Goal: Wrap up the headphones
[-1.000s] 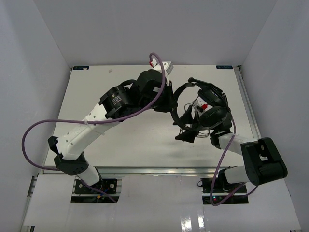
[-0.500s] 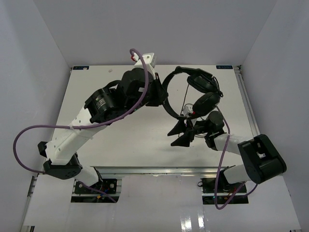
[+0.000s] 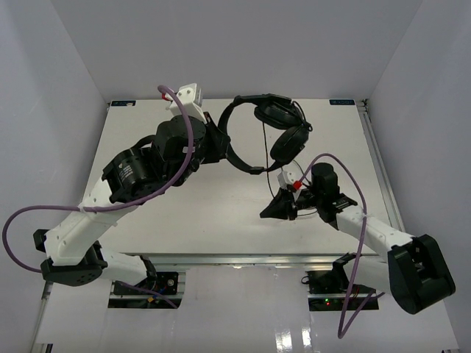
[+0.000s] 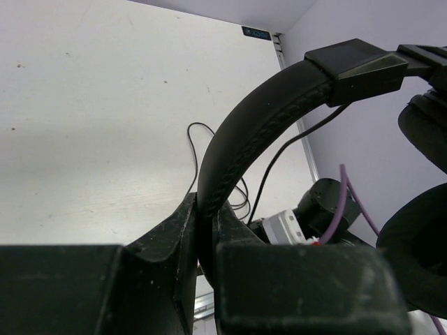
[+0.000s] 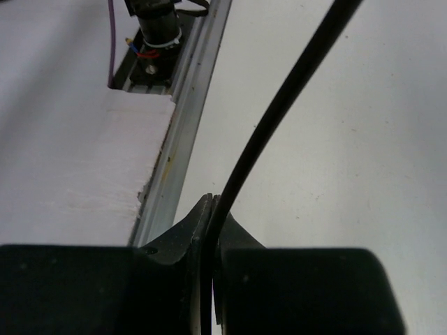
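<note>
Two grippers are clenched: the left gripper [image 4: 206,220] clamps the headband [image 4: 244,132] of the headphones [image 3: 278,114], held aloft at the upper centre of the top view, and the right gripper [image 5: 209,209] pinches the cord [image 5: 279,105]. Since a second ago we see the headphones swung up and left, and the right jaws closed. The left arm [image 3: 125,176] reaches up-right; the right arm [image 3: 375,228] stretches leftward, low over the table [image 3: 184,213].

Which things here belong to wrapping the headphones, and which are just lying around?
Part of the job:
- headphones, headband clamped in the left gripper
- cord, pinched in the right gripper

Just there:
- purple robot cables
- table
- metal rail along the table's edge
</note>
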Controlling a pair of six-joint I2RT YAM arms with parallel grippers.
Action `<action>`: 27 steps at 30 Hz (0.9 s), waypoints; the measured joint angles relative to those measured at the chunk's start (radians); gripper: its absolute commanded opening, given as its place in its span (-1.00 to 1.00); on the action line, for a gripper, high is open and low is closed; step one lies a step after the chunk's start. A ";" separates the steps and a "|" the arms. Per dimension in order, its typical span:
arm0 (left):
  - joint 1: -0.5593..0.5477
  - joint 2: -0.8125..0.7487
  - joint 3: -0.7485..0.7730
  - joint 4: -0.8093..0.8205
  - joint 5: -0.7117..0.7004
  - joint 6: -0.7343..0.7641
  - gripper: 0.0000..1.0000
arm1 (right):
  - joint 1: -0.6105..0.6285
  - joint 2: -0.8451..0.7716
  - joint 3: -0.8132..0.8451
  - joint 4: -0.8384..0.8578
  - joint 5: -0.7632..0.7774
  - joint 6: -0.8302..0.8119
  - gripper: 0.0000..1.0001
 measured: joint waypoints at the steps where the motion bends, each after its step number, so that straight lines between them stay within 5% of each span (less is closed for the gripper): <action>1: 0.002 -0.011 -0.017 0.004 -0.012 -0.003 -1.00 | 0.000 -0.022 0.013 -0.081 0.024 -0.063 -0.85; 15: 0.140 -0.052 -0.163 0.095 -0.077 -0.025 -1.00 | 0.003 -0.185 0.440 -1.108 0.596 -0.930 -0.85; 27: 0.319 0.072 -0.248 0.220 0.044 -0.047 -1.00 | 0.210 -0.273 0.639 -1.314 0.973 -1.086 -0.85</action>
